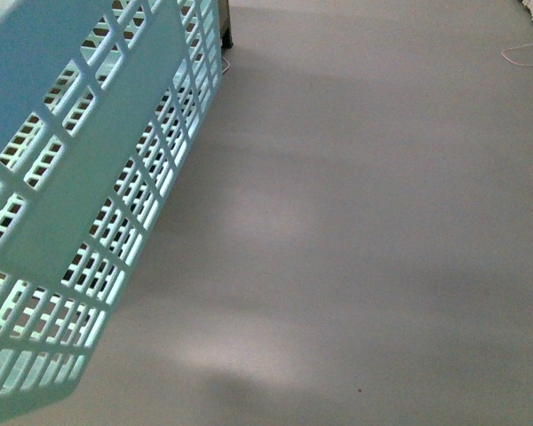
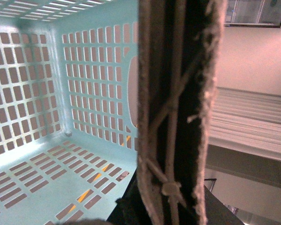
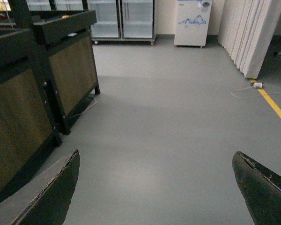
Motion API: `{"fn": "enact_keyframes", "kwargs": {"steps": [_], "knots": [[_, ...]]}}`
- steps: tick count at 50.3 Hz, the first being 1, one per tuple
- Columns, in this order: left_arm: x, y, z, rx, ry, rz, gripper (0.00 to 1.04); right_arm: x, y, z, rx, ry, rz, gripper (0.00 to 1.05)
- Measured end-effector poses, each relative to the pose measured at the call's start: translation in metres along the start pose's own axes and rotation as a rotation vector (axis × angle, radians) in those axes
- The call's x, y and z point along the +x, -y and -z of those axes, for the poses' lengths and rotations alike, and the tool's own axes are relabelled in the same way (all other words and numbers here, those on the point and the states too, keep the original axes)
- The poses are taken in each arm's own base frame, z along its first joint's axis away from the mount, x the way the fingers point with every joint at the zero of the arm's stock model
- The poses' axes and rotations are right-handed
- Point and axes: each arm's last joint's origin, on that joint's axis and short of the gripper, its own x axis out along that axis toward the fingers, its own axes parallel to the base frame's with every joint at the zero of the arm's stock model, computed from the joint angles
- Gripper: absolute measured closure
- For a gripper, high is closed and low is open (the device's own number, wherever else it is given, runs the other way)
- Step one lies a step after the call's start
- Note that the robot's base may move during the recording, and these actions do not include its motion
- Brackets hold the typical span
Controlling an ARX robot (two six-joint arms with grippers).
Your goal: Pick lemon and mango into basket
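Note:
The light teal basket (image 1: 89,186) hangs tilted at the left of the front view, above the grey floor. In the left wrist view I see its slotted inside (image 2: 47,140) and its grey-brown handles (image 2: 175,117) with white ties running close past the camera. My left gripper (image 2: 164,206) is shut on the handles. Orange-yellow colour shows through some floor slots (image 2: 96,177); I cannot tell what it is. My right gripper (image 3: 157,187) is open and empty above bare floor. No lemon or mango is clearly in view.
Dark wood-panelled display stands (image 3: 47,70) stand beside the right gripper. Glass-door fridges (image 3: 122,18) and a white freezer (image 3: 192,21) line the far wall. A white folding screen (image 3: 253,33) and a yellow floor line (image 3: 276,108) are at the side. Grey floor (image 1: 364,222) stretches ahead.

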Motion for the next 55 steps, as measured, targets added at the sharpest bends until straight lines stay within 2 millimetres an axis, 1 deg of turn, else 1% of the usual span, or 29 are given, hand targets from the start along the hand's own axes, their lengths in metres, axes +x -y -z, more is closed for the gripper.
{"fn": "enact_keyframes", "kwargs": {"steps": [55], "knots": [[-0.0013,0.0017,0.0022,0.002,-0.019,0.008,0.99,0.0000,0.0001,0.0000,0.000,0.000,0.004,0.09]]}}
